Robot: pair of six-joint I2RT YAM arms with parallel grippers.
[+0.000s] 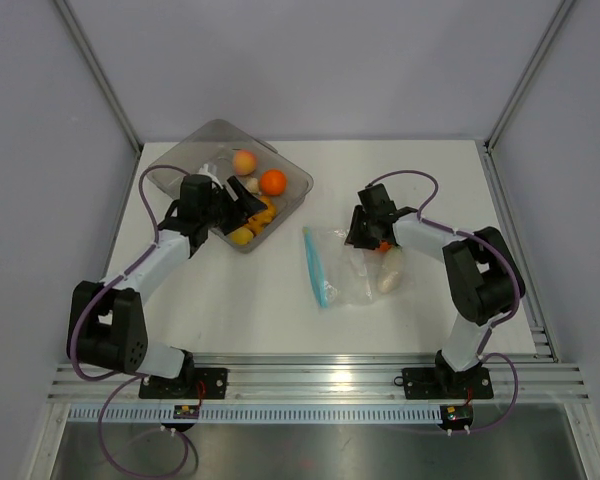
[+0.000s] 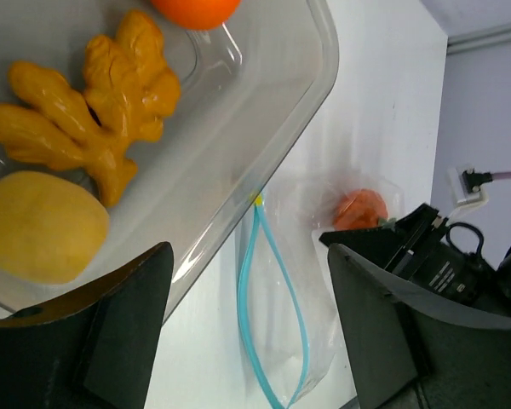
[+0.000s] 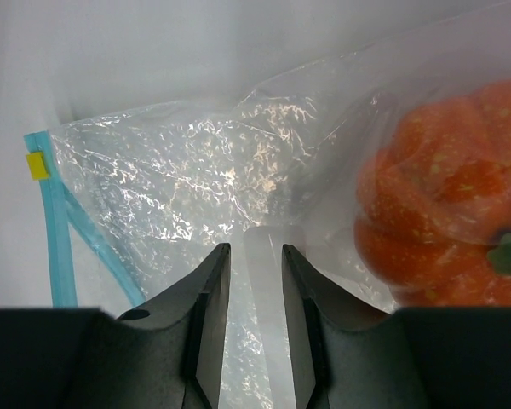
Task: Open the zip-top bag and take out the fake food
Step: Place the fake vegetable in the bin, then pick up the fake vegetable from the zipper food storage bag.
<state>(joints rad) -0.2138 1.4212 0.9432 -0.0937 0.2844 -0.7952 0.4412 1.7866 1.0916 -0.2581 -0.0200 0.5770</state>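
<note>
Shake the fake food (image 3: 443, 213) from the zip-top bag (image 1: 345, 270)
Your left fingers (image 2: 119, 341) gape; right fingers (image 3: 196, 341) near-closed, grip unclear: pinch film firmly.

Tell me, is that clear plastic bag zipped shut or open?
Open: seen from the left wrist camera, the zip-top bag has its teal zip strip parted into two lines bowed apart like a loop.
</note>
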